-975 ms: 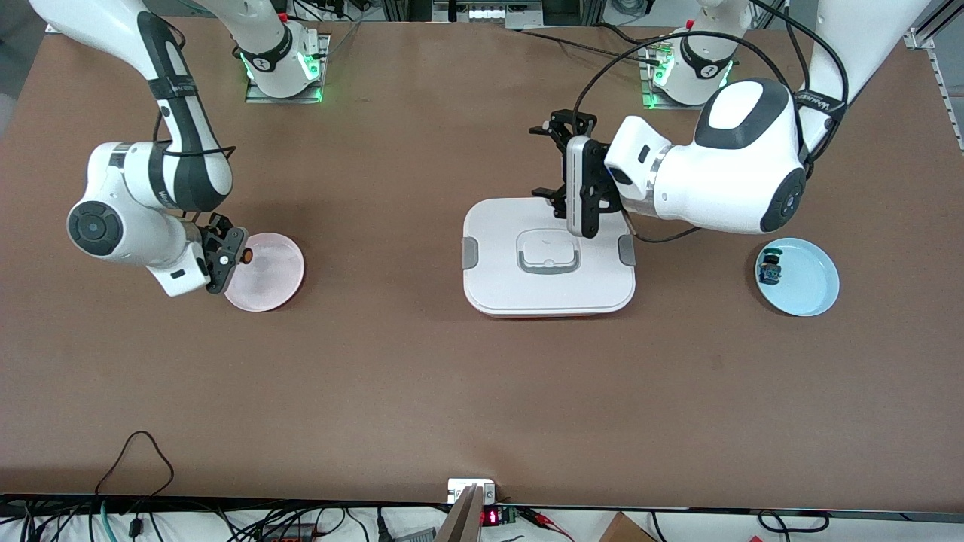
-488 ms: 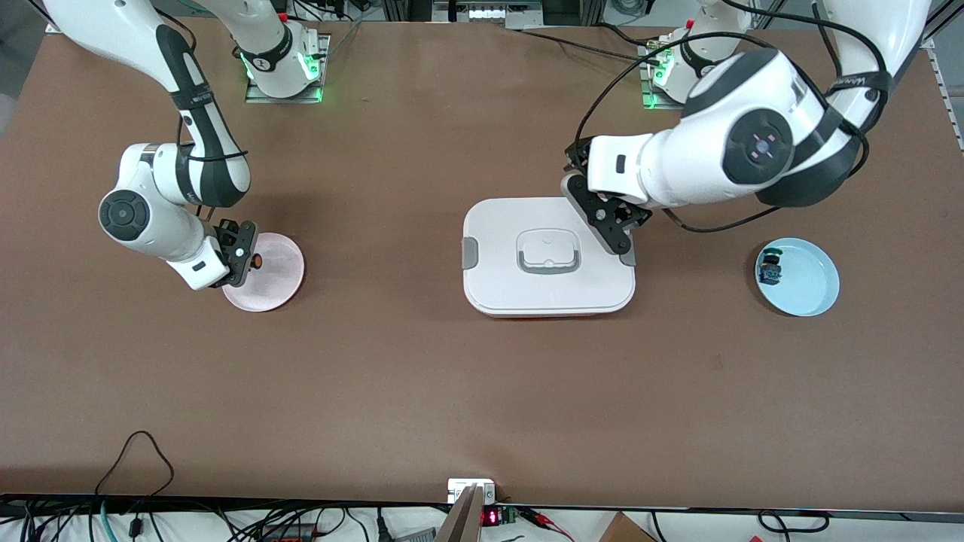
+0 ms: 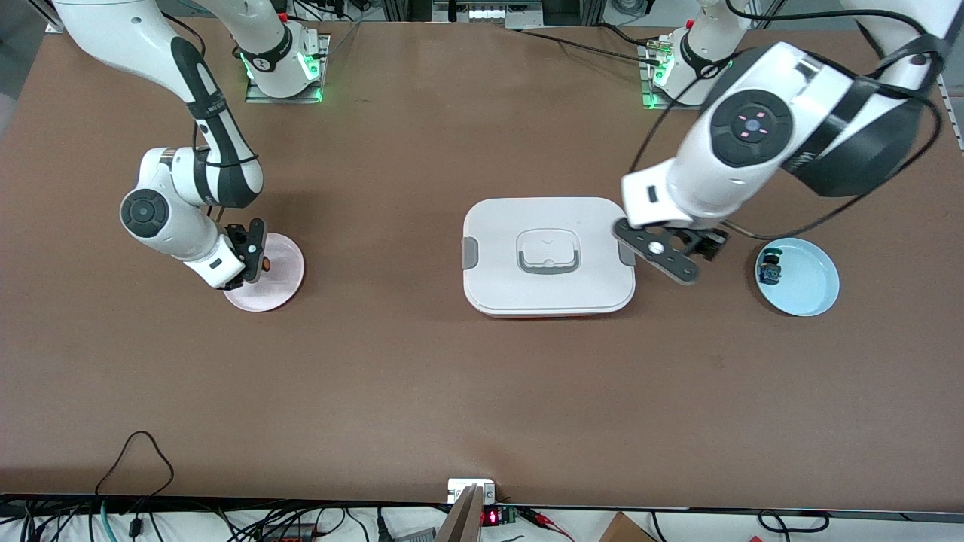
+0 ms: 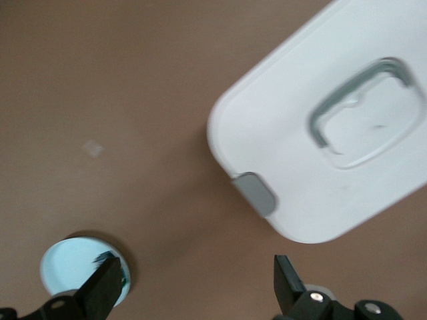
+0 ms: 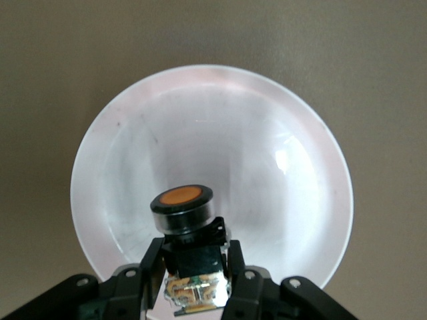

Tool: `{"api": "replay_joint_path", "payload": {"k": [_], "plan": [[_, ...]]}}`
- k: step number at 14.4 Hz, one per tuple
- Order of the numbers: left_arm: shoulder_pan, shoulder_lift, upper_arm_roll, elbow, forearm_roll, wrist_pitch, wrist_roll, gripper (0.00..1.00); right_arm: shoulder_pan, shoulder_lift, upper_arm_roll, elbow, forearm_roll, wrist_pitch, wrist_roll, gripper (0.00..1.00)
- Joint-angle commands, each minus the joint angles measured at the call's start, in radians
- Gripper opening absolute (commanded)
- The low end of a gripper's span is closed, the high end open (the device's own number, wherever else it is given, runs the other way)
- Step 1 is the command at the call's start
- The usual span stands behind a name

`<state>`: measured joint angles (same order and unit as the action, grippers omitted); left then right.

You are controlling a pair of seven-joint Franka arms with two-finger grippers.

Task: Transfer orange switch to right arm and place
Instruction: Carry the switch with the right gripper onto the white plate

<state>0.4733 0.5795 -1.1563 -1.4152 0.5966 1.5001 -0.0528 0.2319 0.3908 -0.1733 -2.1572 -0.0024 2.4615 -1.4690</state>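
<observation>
Over pink plate (image 3: 275,282): R gripper (image 3: 254,260) w/ orange switch (image 5: 183,207)

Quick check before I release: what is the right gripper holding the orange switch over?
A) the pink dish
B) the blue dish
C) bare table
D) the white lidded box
A: the right wrist view shows the right gripper shut on the orange switch directly above the pink dish.

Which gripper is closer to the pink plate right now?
Right. The right gripper is over the pink plate, shut on the orange switch. The left gripper hangs open between the white lidded box and the blue plate.
</observation>
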Motion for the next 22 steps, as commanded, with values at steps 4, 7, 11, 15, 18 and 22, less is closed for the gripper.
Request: {"api": "replay_joint_path", "payload": {"k": [4, 7, 11, 15, 18, 22], "plan": [[0.033, 0.040, 0.052, 0.208, 0.028, -0.021, -0.054, 1.00, 0.023, 0.013, 0.000, -0.010, -0.010, 0.051, -0.010, 0.00], [0.039, 0.034, 0.041, 0.220, 0.006, -0.090, -0.302, 1.00, 0.020, 0.013, 0.000, -0.024, -0.010, 0.048, -0.010, 0.00], [0.041, -0.049, 0.096, 0.209, -0.082, -0.096, -0.397, 1.00, 0.009, 0.013, 0.000, -0.030, 0.001, 0.040, 0.009, 0.44], [-0.034, -0.321, 0.526, 0.026, -0.484, 0.029, -0.225, 1.00, 0.013, -0.055, 0.001, -0.004, 0.005, -0.036, 0.029, 1.00], [-0.196, -0.427, 0.815, -0.080, -0.601, 0.098, -0.127, 1.00, 0.014, -0.105, 0.001, 0.075, 0.031, -0.166, 0.056, 1.00], [-0.473, -0.556, 1.185, -0.238, -0.612, 0.117, -0.072, 1.00, 0.018, -0.127, 0.000, 0.174, 0.048, -0.174, 0.070, 1.00]]}}
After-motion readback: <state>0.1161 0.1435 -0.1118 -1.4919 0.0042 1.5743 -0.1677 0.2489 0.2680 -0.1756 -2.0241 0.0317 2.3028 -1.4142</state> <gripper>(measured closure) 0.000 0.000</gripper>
